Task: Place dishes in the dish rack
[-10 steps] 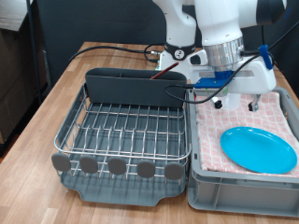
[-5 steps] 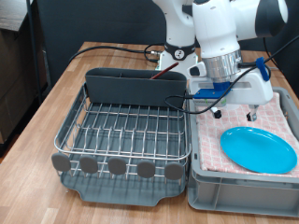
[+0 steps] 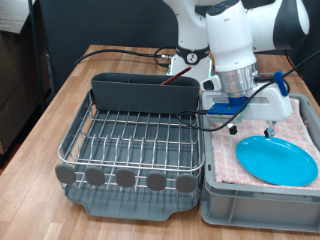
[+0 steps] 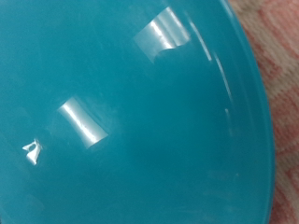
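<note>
The round light-blue plate (image 3: 277,160) lies on the pink checked cloth in the grey crate at the exterior view's right. My gripper (image 3: 250,129) hangs just above the plate's upper-left rim, its two fingers spread apart and nothing between them. In the wrist view the plate (image 4: 131,121) fills almost the whole picture and no fingers show. The dish rack (image 3: 130,150) stands to the left of the crate, with its wire grid bare and its cutlery bin (image 3: 140,95) at the back. The white cup is out of view, and the wooden spoon's handle sticks up out of the cutlery bin.
The grey crate (image 3: 255,205) with the pink checked cloth (image 3: 300,120) sits tight against the rack's right side. Black cables (image 3: 130,52) run over the wooden table (image 3: 50,110) behind the rack. Round grey knobs (image 3: 125,178) line the rack's front edge.
The gripper has moved down, from over the crate's back edge to just above the plate. The plate and rack have not moved.
</note>
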Action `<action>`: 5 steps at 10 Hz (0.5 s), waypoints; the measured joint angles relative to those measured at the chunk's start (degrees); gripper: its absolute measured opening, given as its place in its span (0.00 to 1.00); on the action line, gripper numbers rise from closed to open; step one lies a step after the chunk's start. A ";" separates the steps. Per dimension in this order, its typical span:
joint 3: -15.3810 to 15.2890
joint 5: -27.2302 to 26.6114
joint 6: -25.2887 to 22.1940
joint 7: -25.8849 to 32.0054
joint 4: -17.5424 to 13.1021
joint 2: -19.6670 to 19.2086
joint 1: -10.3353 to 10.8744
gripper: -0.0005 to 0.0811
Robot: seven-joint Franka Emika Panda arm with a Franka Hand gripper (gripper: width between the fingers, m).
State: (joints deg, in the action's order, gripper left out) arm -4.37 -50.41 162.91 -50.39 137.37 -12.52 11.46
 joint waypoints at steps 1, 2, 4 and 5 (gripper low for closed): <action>-0.38 -1.13 0.99 1.27 -0.27 -0.60 -0.05 0.99; -0.76 -2.08 2.14 2.32 -0.45 -1.22 -0.07 0.99; -1.16 -3.15 3.55 4.03 -0.64 -2.11 -0.08 0.99; -1.16 -2.85 4.16 4.13 -0.65 -2.39 -0.04 0.99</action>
State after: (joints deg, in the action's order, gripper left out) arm -5.53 -53.26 167.07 -46.26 136.73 -14.90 11.43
